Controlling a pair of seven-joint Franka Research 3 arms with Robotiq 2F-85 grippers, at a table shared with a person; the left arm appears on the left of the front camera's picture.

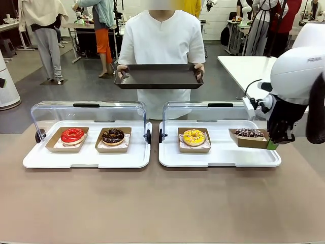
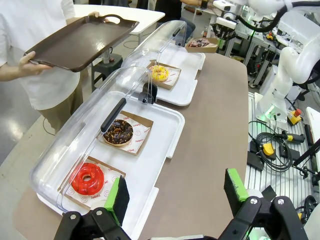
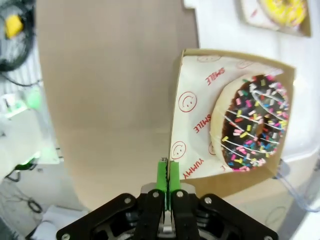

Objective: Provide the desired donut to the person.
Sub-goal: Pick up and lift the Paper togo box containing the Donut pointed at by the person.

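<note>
From the front, the right gripper [image 1: 272, 145] is at the far right of the table. It pinches the right edge of a small brown cardboard box [image 1: 246, 143] that holds a round chocolate donut with coloured sprinkles [image 1: 249, 133]. The box is over the right end of the right white plastic tray [image 1: 218, 158], with a raised clear lid [image 1: 203, 108] just behind it. The box looks a little lifted, though I cannot be sure. Its long side runs left to right, its open side faces up, and it looks nearly flat. On the far side, in the middle, a person in a white shirt [image 1: 161, 43] holds out a flat dark brown tray [image 1: 159, 76], well apart from the box. From the left wrist, the left gripper [image 2: 177, 192] hangs wide open with nothing in it, near a round red donut [image 2: 87, 178] on the left white tray. From the right wrist, the green fingers [image 3: 161, 175] are squeezed shut on just one thin wall of the box, and the donut sits off to one side of them. I think that is the risky part. Held by one edge, the box could sag or tip, and the donut could slide out on the way. The raised lid could also catch the box if it goes straight across.
</note>
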